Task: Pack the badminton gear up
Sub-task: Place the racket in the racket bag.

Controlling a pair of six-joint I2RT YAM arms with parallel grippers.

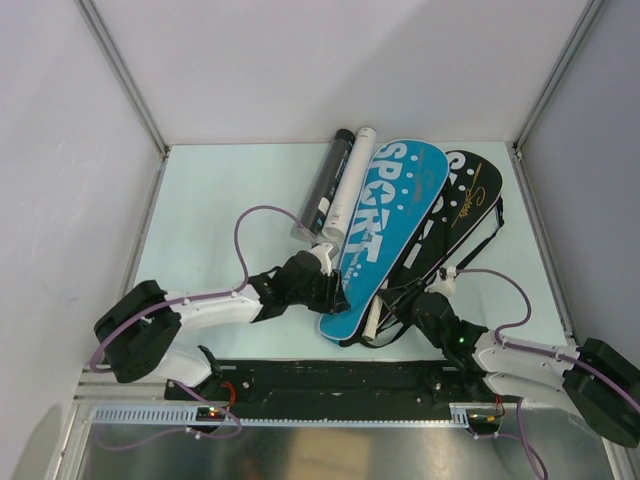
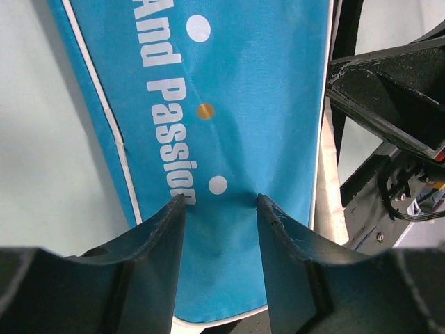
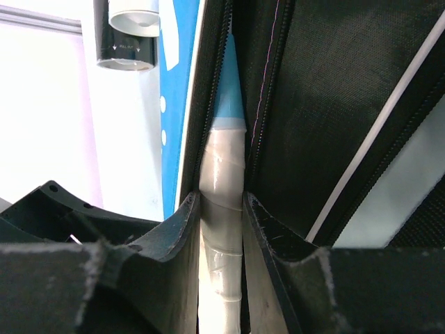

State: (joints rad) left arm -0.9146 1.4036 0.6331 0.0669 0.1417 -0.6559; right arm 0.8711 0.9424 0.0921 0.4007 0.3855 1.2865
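The left pincer (image 2: pixel 221 198) is half spread. Its tips push down on the blue bag (image 2: pixel 243 104), likely to stop it sliding. The bag lies mid table (image 1: pixel 200 200), thin end by the near edge. The right pincer (image 3: pixel 221 198) squeezes the white racket handle (image 3: pixel 221 163) sticking out of the zip (image 3: pixel 208 83), probably to push it in.
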